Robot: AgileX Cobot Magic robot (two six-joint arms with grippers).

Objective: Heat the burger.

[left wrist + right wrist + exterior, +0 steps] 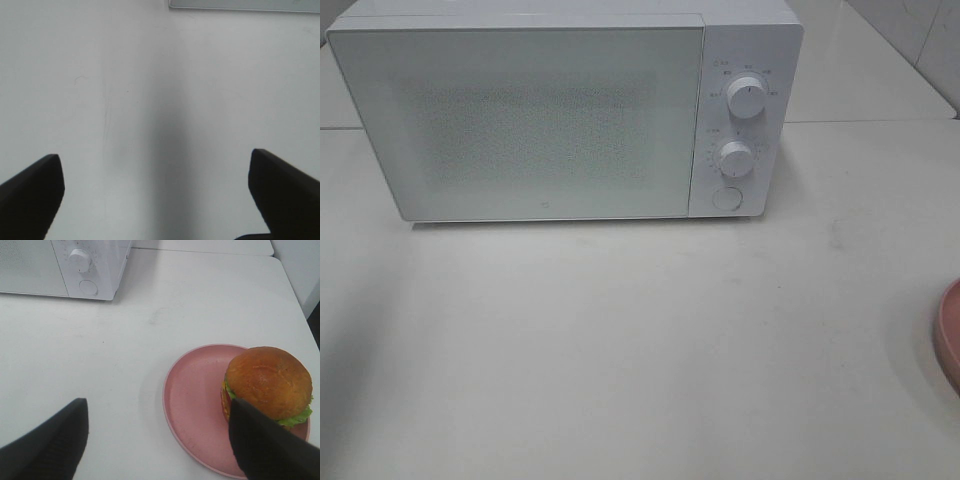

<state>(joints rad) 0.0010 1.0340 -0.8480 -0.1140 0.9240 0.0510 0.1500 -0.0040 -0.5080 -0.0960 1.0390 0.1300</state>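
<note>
Matte black throughout, the left pincer [156, 192] shows two broad, wedge-shaped fingers [30, 192] tapering to blunt tips; the right pincer [160, 440] matches, with dark, plain, unmarked fingers [50, 442].

The burger [267, 382], golden-brown bun and green lettuce, sits upright on a pink plate [192, 400].

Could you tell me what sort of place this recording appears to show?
Probably a kitchen-style test setup. A white microwave with its door shut stands on a plain white table, and a burger sits on a pink plate nearby.
</note>
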